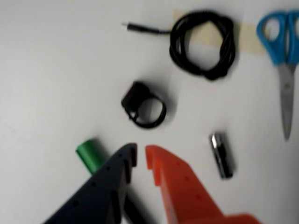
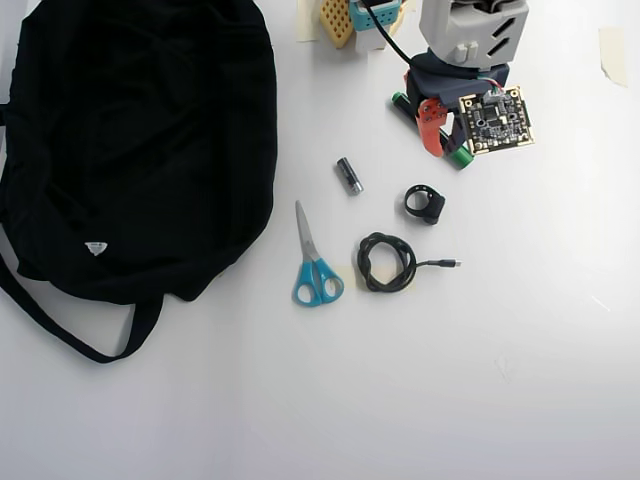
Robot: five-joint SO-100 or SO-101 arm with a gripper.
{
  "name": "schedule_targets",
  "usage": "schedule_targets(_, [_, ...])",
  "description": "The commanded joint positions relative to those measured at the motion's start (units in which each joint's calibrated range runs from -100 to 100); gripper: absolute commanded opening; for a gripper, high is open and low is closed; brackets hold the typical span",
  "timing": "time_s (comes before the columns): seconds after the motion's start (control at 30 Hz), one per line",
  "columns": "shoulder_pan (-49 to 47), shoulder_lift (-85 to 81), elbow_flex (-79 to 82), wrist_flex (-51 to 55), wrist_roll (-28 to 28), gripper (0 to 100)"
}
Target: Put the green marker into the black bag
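The gripper (image 1: 141,156) is nearly closed, over the green marker (image 1: 89,155); a black ring (image 1: 145,105) lies just ahead.

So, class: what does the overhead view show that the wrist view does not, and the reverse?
Only the overhead view shows the black bag and the arm's base. Only the wrist view shows the jaws close up, slightly apart over the green marker. Both share the marker, battery, black ring clip, coiled cable and scissors.

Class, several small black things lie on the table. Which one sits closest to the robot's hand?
The green marker, right beside the hand. The battery, ring clip and coiled cable lie farther off.
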Motion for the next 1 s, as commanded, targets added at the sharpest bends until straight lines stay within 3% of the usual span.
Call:
schedule_targets(0.0, [0.05, -1.45, -2.16, 3.5, -0.72, 2])
schedule_targets(0.5, [0.43, -1.37, -2.25, 6.52, 0.01, 2])
schedule_targets(0.7, [-0.02, -0.87, -0.72, 6.69, 5.99, 2])
schedule_targets(0.97, [-1.07, -1.37, 3.86, 6.6, 6.78, 3])
